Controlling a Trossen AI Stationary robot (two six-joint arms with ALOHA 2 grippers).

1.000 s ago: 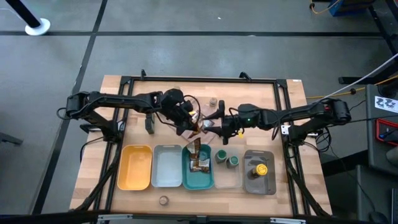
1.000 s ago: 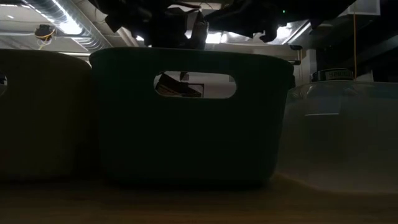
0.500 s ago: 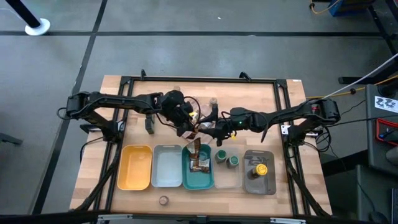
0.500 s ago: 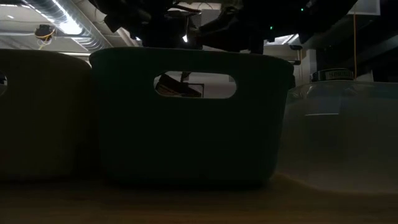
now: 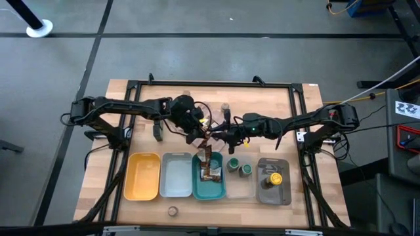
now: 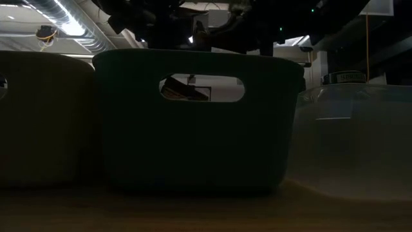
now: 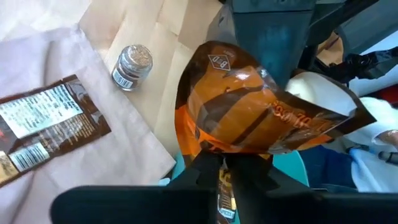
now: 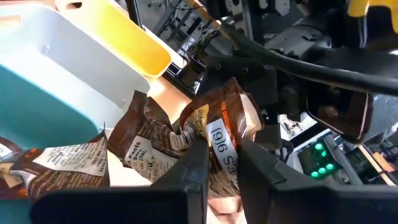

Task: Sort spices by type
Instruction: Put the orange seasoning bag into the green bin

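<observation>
High view: both arms meet over the middle of the table (image 5: 131,118), just past the teal tray (image 5: 210,176). The left gripper (image 5: 205,136) and right gripper (image 5: 220,136) sit almost touching, with an orange-brown packet (image 5: 207,143) hanging between them above the tray's far end. More packets already lie in the tray, and green-lid jars (image 5: 239,167) stand in the clear tray to the right.

Low view: just the teal tray's wall (image 6: 193,129) with dark arms above, not much else to read.

Left wrist: the gripper (image 7: 224,163) is clamped on the packet's (image 7: 261,118) bottom edge.

Right wrist: that gripper (image 8: 219,163) is pinched on a crumpled packet (image 8: 217,134) too.

Looks light, floppy and slick, so I'd grip near a sealed edge.
</observation>
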